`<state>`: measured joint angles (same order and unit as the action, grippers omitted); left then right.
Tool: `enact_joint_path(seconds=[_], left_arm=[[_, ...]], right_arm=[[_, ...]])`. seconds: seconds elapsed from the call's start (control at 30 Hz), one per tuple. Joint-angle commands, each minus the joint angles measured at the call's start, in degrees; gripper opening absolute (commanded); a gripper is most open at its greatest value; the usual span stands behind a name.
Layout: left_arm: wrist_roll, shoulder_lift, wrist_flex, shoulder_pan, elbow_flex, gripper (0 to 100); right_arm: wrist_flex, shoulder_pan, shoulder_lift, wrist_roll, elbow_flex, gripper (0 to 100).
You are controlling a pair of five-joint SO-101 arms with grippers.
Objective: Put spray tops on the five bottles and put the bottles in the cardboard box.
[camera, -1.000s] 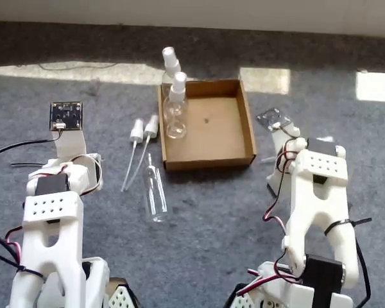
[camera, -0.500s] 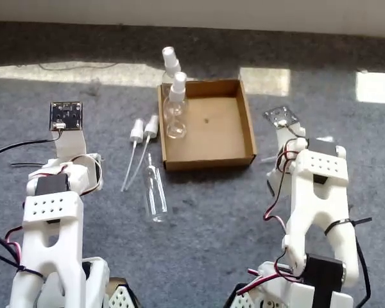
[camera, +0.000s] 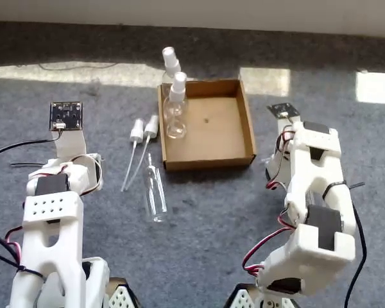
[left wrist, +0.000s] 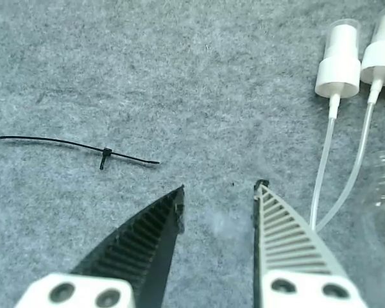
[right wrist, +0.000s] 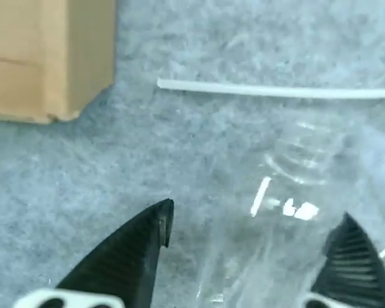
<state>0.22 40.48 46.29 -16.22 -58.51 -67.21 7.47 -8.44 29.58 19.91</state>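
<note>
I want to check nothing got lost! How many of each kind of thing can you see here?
Bottles with spray tops on: 2
Bottles without tops: 2
Loose spray tops: 3
Cardboard box: 1
Black cable tie: 1
Total: 9

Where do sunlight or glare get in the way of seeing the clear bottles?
High view: sun patches behind the cardboard box; the lying bottle sits in shade, faint. Right wrist view: a glint on the clear bottle between the right gripper tips. Left wrist view: even light.
</note>
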Motion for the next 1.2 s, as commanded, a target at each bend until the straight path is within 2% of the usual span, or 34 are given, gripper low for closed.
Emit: enact_joint_path(seconds=[0.0,0.2,0.4,0.67,0.87,1.03,1.17], left_arm=[[0.3,-0.1,-0.9,1.0,0.1,17],[0.3,-0.1,-0.9,1.0,0.1,17],[0.3,-0.1,-0.9,1.0,0.1,17],[0.2,0.0,0.7,1.0,3.5,17],[-1.4,-4.4,6.2,3.7,17.8,17],[-1.4,-18.7,12.4,8.6,34.8,17],[-1.4,-32.4,14.7,9.3,46.8,17]], right_arm=[[0.6,-2.1,-0.4,-0.6,-4.1,17.3],[0.2,-2.2,-2.8,-0.6,-4.6,0.0],[0.0,0.3,3.1,-0.6,-4.3,0.5],[-0.7,4.4,25.0,-0.2,5.1,0.5],[-0.7,-0.9,37.0,-0.2,17.5,0.5],[-1.0,-7.6,43.4,-1.2,22.4,0.5],[-0.7,-10.9,48.8,-6.2,24.5,0.5]])
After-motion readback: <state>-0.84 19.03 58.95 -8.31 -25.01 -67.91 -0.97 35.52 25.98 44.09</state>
